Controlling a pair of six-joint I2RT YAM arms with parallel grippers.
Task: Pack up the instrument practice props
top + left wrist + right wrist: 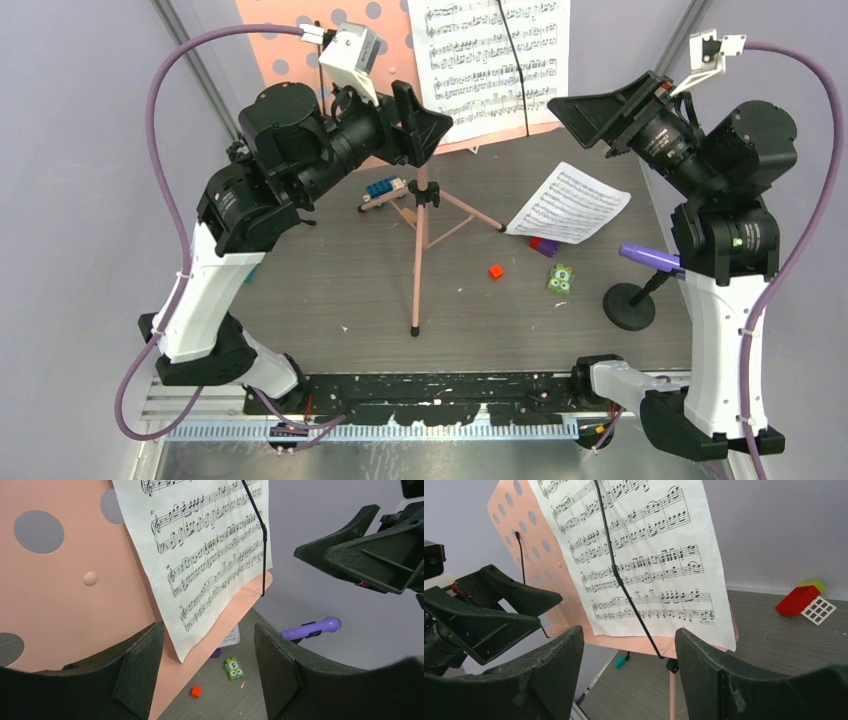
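Top view: the left fingers [428,125] and right fingers [585,112] flank the pink music rack [258,30], whose top is cut off. Their spread is unreadable here.

Left wrist: the fingers are wide apart and empty. The racked sheet page [210,545] stands ahead between them, and the purple microphone [312,628] lies past the right-hand finger.

Right wrist: the fingers are wide apart and empty. The page's top is cropped and the rack's stem is half hidden.

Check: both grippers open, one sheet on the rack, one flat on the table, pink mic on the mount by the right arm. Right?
No: the mic on the mount is purple, not pink; the top external view shows it. Rest stands: left gripper and right gripper open, one sheet on the rack, a second sheet on the table.
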